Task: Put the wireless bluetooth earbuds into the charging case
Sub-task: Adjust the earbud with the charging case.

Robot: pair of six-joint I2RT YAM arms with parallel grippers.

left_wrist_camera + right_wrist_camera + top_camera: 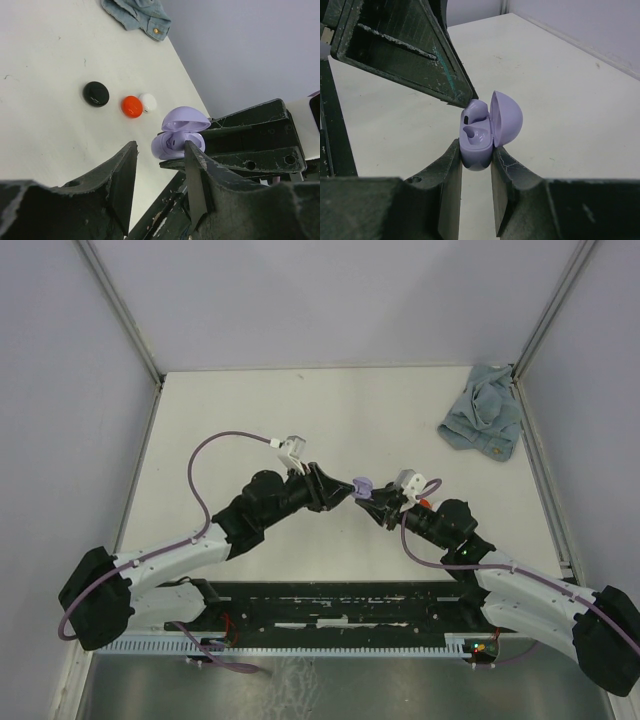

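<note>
My right gripper (476,150) is shut on the base of the lilac charging case (479,135), holding it above the table with its lid (507,117) swung open. One lilac earbud (476,111) sits in the case's upper socket, and the lower socket looks empty. The other wireless bluetooth earbuds are out of view. My left gripper (160,146) faces the case (180,135) from the left. Its jaws stand apart with nothing between them, and one fingertip (462,100) is just at the seated earbud. From above, both grippers meet at the case (363,485) in mid-table.
A black disc (96,93), a red disc (132,106) and a white disc (148,102) lie on the table beyond the case. A crumpled blue denim cloth (484,420) sits at the back right corner. Grey walls enclose the white table (300,420).
</note>
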